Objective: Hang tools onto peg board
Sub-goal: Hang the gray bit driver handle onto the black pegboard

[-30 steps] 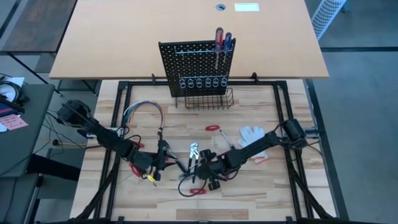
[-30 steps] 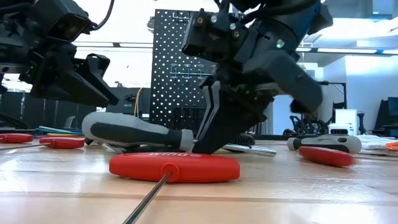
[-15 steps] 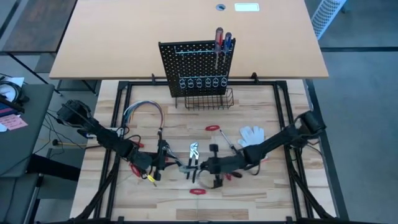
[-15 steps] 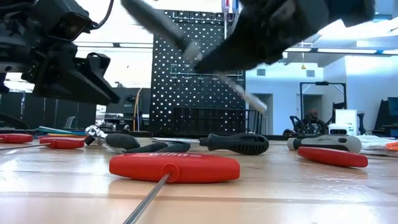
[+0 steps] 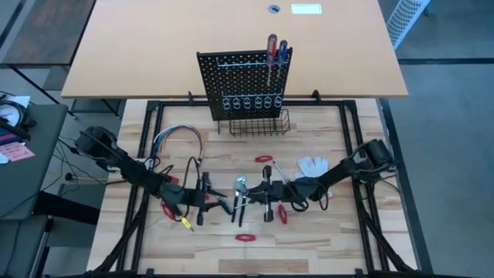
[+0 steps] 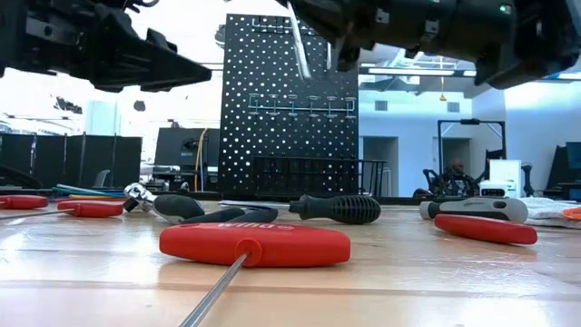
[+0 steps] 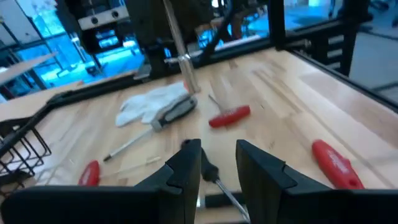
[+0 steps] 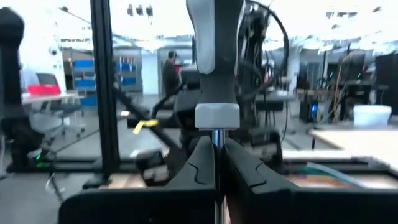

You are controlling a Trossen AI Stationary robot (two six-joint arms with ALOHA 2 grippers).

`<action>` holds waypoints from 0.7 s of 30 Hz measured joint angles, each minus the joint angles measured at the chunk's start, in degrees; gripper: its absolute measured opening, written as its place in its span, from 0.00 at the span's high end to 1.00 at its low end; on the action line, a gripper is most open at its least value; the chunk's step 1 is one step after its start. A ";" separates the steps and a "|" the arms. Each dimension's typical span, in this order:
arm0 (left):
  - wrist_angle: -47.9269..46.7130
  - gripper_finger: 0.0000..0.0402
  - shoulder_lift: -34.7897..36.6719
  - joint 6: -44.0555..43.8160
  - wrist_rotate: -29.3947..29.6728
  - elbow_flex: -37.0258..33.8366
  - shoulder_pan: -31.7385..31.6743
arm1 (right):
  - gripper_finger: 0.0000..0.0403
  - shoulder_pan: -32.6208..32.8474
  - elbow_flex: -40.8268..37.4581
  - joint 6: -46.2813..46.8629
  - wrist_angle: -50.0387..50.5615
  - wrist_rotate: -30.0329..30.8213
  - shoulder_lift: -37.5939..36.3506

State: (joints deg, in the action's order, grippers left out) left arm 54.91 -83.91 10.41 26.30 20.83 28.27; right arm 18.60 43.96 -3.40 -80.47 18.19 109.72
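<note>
The left gripper (image 5: pixel 207 193) hovers with fingers apart over the wooden table (image 5: pixel 324 232). The right gripper (image 5: pixel 268 192) is clamped on a grey-handled screwdriver (image 8: pixel 213 37), which could slip or swing wide of the black perforated peg board (image 5: pixel 241 81), already holding two screwdrivers (image 5: pixel 276 50).

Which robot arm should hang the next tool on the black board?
Probably the right. Its gripper is shut on a grey-handled screwdriver, lifted off the table. The left gripper is open and holds nothing, low over the table.
</note>
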 joint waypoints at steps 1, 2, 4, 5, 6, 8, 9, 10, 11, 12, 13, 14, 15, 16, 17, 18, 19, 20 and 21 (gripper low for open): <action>1.45 0.76 -0.63 0.27 -0.36 -0.02 -0.47 | 0.98 -0.01 0.65 -0.07 0.02 0.00 0.20; 2.90 0.76 -1.20 0.28 -0.59 -0.01 -1.14 | 0.98 -0.03 1.10 -0.12 0.49 -0.01 0.24; 4.30 0.75 -1.91 0.36 -0.82 0.01 -2.48 | 0.97 -0.33 2.23 -0.78 0.96 -0.03 0.27; 4.97 0.73 -2.30 0.66 -1.74 0.01 -3.29 | 0.97 -0.38 2.65 -1.51 0.68 -0.06 0.27; 5.61 0.72 -2.69 0.93 -3.66 0.20 -4.21 | 0.97 -0.38 2.99 -2.45 0.46 -0.06 0.25; 6.33 0.67 -3.46 0.97 -7.33 0.91 -5.96 | 0.97 -0.42 3.83 -3.72 0.61 -0.06 0.25; 6.29 0.64 -3.84 0.96 -8.37 1.54 -6.76 | 0.97 -0.45 4.25 -4.11 0.90 -0.06 0.25; 6.33 0.61 -4.37 0.98 -9.09 2.31 -7.51 | 0.97 -0.49 4.62 -4.38 0.92 -0.06 0.25; 6.30 0.58 -4.87 0.96 -9.72 2.99 -8.26 | 0.97 -0.61 4.97 -4.48 0.92 -0.08 0.25; 6.26 0.56 -5.53 0.96 -10.10 3.64 -8.90 | 0.97 -0.70 5.26 -4.64 0.92 -0.13 0.25; 6.16 0.53 -6.16 0.95 -10.91 4.48 -9.54 | 0.97 -0.74 5.39 -4.70 0.97 -0.18 0.25; 6.17 0.51 -6.77 0.90 -11.59 5.36 -9.96 | 0.97 -0.79 5.50 -4.86 1.01 -0.17 0.25; 6.17 0.49 -7.28 0.66 -12.18 6.04 -10.26 | 0.97 -0.80 5.64 -5.38 1.17 -0.17 0.25; 6.18 0.48 -7.68 0.31 -12.56 6.75 -10.51 | 0.97 -0.80 5.82 -5.99 1.20 -0.17 0.25; 6.21 0.47 -8.06 0.04 -12.61 7.47 -10.65 | 0.97 -0.80 5.98 -6.14 1.17 -0.17 0.25; 6.17 0.46 -8.14 0.05 -12.64 7.90 -10.73 | 0.97 -0.77 6.13 -6.14 1.04 -0.17 0.25; 6.15 0.46 -8.11 0.25 -12.60 8.25 -10.73 | 0.97 -0.77 6.23 -6.14 0.99 -0.17 0.25; 6.18 0.46 -8.07 0.58 -12.59 8.71 -10.75 | 0.97 -0.76 6.23 -6.16 1.02 -0.17 0.25; 6.46 0.46 -8.07 1.16 -12.59 9.13 -10.77 | 0.97 -0.75 6.23 -6.22 1.19 -0.17 0.25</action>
State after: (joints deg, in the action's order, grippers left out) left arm 61.37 -91.98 11.57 13.72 29.96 17.50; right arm 17.85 50.19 -9.62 -79.28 18.02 109.97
